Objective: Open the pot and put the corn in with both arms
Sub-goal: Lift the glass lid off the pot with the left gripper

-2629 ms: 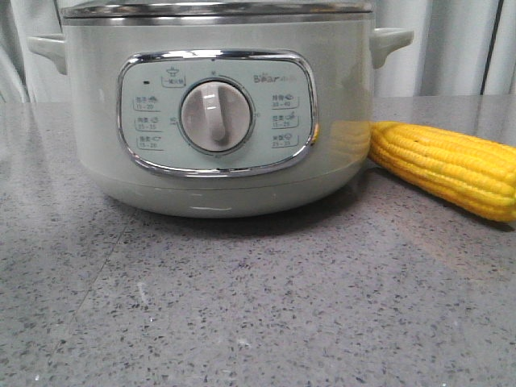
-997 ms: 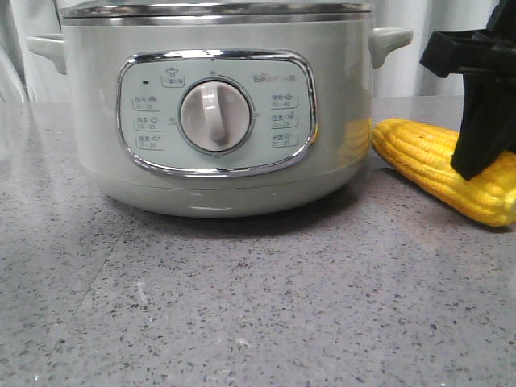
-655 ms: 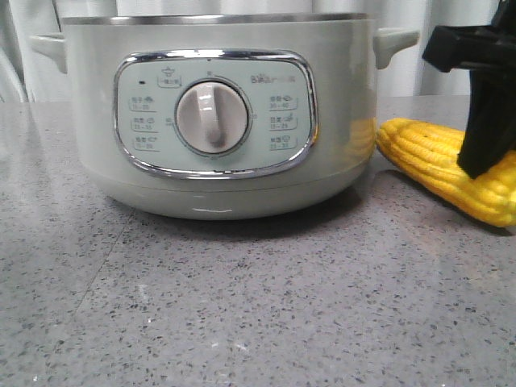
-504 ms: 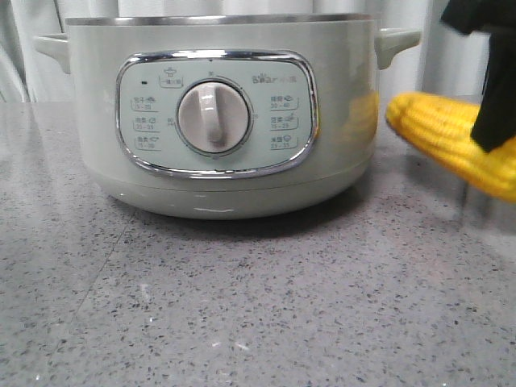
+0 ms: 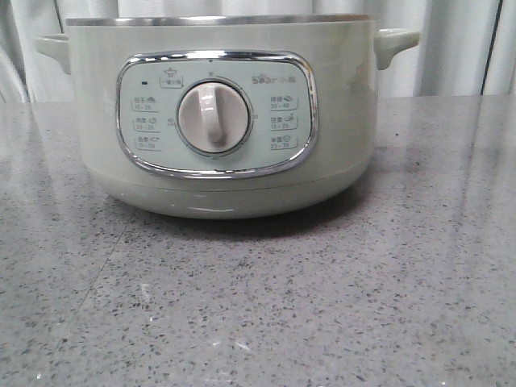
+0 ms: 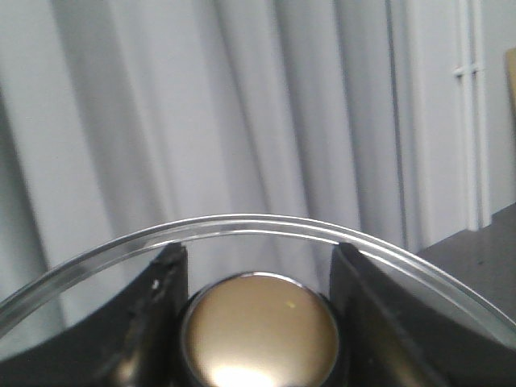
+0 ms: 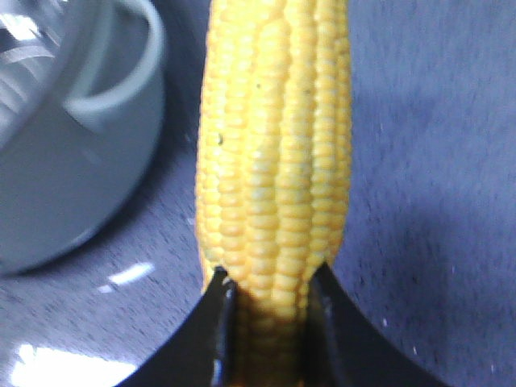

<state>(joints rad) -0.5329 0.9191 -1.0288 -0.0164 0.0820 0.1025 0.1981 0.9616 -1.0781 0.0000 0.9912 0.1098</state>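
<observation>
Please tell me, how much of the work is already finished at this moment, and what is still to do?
Done: the pot stands without its lid; the left gripper is shut on the knob of the glass lid. In hand: the right gripper is shut on the corn, held off the table beside the pot's handle. Left: carry the corn over the rim and release it inside.

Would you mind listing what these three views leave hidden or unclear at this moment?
- Inside of the pot: the front view is level with its steel rim, so the wall hides the contents.
- Corn: absent from the front view; in the right wrist view its tip is cut off by the frame edge and its base is covered by the right gripper.
- Glass lid: left wrist view shows only an arc and the knob in the left gripper.
- Panel labels: too small to read.
</observation>
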